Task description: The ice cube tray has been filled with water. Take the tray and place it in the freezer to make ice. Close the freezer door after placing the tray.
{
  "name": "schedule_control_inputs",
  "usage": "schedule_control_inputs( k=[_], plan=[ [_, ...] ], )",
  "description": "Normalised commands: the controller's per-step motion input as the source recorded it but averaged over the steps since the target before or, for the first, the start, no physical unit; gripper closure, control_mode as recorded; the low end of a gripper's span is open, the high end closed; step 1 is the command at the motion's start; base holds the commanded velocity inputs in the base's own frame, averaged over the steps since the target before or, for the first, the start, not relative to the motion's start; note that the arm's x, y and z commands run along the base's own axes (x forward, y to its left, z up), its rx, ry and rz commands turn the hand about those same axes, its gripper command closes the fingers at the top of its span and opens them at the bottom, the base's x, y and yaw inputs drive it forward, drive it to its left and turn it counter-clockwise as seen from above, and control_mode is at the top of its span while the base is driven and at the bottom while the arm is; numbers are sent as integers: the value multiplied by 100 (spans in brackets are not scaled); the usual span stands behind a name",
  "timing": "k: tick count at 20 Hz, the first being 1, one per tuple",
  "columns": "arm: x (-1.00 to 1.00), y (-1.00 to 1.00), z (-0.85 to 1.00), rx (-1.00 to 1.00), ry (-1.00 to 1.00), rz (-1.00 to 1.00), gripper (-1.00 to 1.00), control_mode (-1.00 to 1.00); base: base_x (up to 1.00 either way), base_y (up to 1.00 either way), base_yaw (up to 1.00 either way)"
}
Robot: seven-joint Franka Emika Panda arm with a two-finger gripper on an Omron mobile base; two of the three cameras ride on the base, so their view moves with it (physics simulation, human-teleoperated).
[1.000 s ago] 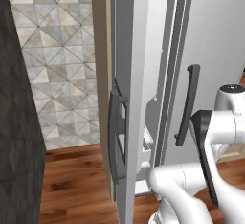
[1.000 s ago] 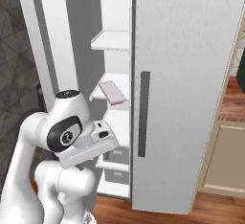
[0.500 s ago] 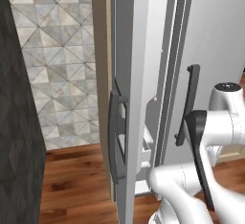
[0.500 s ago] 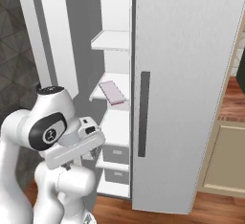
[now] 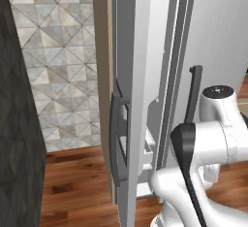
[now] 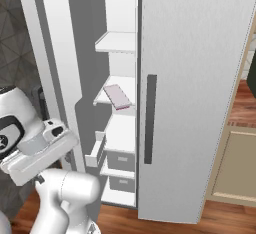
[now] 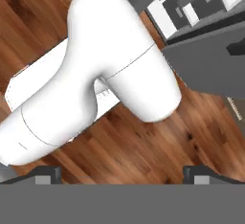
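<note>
Fingers (image 7: 48, 174) are spread wide with nothing between them, pointed down at the brown wooden floor (image 7: 143, 146). Over on a white middle shelf, the thin pale lavender ice cube tray (image 6: 118, 96) is lying flat inside the tall light-grey freezer (image 6: 120, 43). What remains is judged to be the closing: the tall grey freezer door (image 5: 127, 100), seen edge-on and wide open, is best pushed on its outer face near the dark handle (image 5: 117, 138), steadily.
</note>
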Motion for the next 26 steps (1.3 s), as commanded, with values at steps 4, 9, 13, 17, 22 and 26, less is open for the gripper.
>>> schedule_control_inputs(
  k=[4, 9, 13, 17, 22, 26],
  plan=[
    [2, 98, -15, -25, -13, 23, -100, -100, 0, 0, 0],
    [16, 100, -33, -28, -21, 19, -100, -100, 0, 0, 0],
    [55, 99, -39, -24, -6, 12, -100, -100, 0, 0, 0],
    [94, 92, -34, -17, 0, 7, -100, -100, 0, 0, 0],
    [89, 90, -19, -17, 0, 4, -100, -100, 0, 0, 0],
    [86, 87, -14, -16, 0, 0, -100, -100, 0, 0, 0]
  ],
)
